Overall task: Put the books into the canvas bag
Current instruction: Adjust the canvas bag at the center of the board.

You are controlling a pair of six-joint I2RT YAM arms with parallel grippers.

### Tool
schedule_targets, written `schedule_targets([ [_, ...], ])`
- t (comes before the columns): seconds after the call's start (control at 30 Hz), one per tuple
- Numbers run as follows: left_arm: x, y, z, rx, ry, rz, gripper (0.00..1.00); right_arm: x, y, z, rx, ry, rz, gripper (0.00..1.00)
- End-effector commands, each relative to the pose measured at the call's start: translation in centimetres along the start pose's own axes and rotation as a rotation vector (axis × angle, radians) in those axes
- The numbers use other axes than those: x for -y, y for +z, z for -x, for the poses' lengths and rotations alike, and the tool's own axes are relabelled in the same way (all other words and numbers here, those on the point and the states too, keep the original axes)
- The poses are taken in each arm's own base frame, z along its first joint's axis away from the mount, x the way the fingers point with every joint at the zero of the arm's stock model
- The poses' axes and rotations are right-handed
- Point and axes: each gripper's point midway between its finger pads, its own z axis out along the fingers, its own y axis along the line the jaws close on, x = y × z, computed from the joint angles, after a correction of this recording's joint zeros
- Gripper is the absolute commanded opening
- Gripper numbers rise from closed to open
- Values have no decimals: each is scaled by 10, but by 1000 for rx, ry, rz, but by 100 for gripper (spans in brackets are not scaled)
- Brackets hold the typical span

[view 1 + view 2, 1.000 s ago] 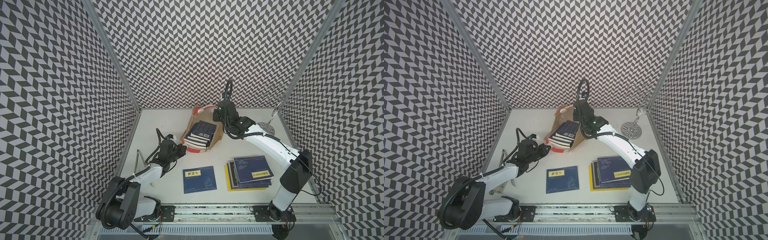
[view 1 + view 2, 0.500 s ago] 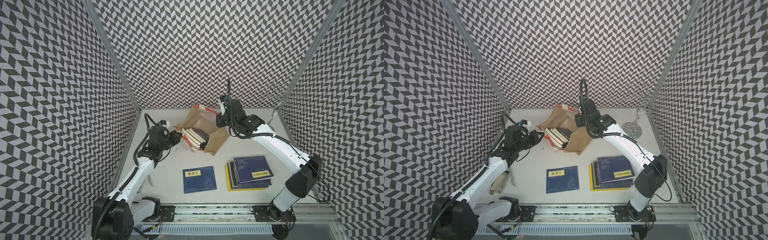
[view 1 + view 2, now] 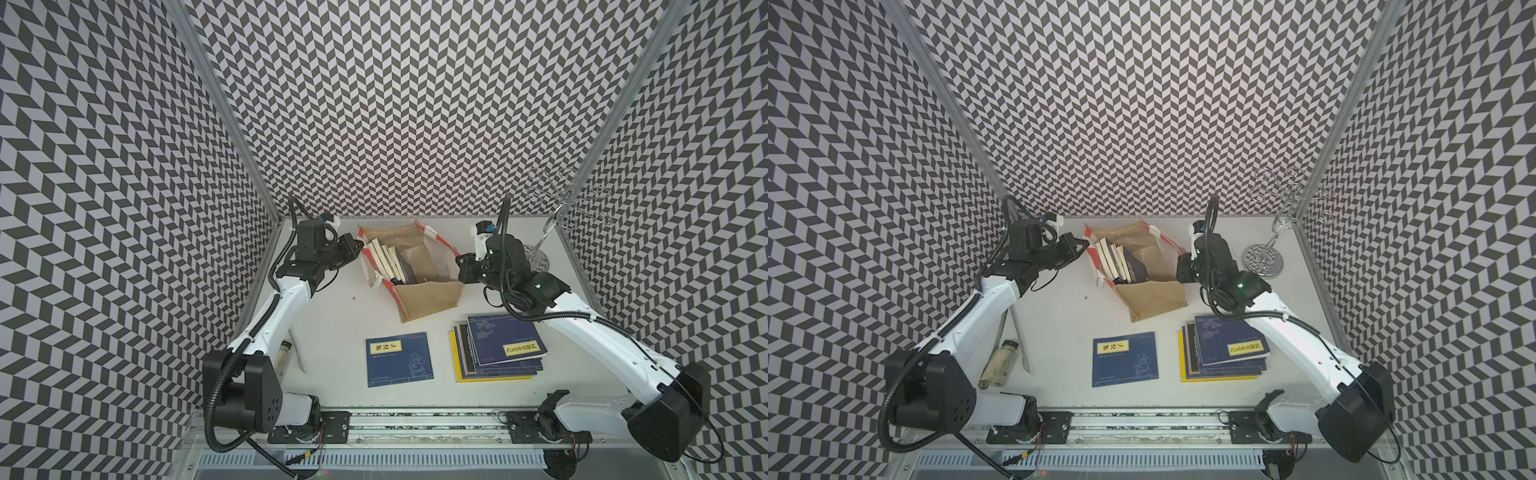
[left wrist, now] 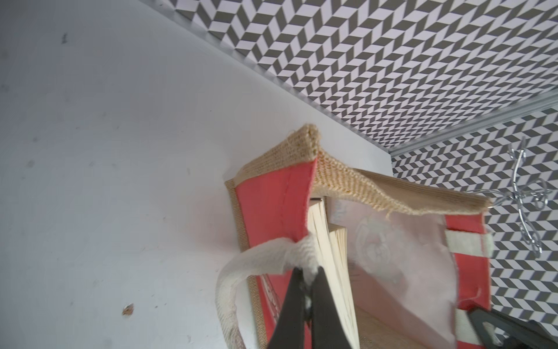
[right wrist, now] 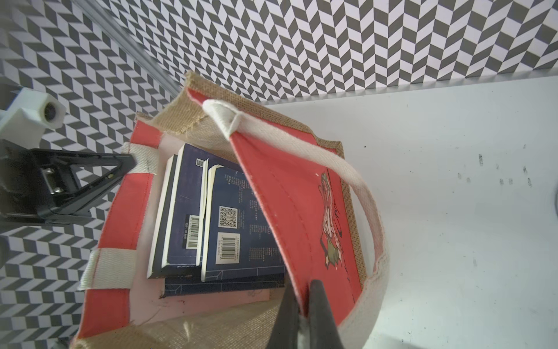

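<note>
Canvas bag held upright at far centre of worktop; left hand pinched on handle, right hand pinched on red wall. Several books inside. Loose book and stack lie flat nearer, closer to right arm.

Canvas bag stands at back centre of my table, mouth open, tan jute sides, red faces, white handles; several books stand on edge inside, page edges up; one navy book lies flat in front; a fanned stack beside it, navy on top, yellow lowest.
</note>
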Motion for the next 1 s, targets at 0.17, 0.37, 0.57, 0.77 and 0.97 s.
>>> schedule_targets([
  [0.17, 77, -3, 42, 115, 189, -165, 0, -19, 4, 19, 143, 203, 183, 0],
  [0.37, 47, 17, 27, 56, 132, -106, 0, -28, 5, 25, 161, 180, 231, 1],
  [0.57, 42, 24, 23, 39, 114, -106, 4, -31, 7, 28, 168, 158, 241, 14],
  [0.77, 46, 23, 22, 33, 117, -125, 14, -33, 15, 26, 146, 144, 241, 43],
  [0.97, 51, 20, 18, 27, 124, -143, 35, -32, 21, 29, 140, 116, 214, 58],
])
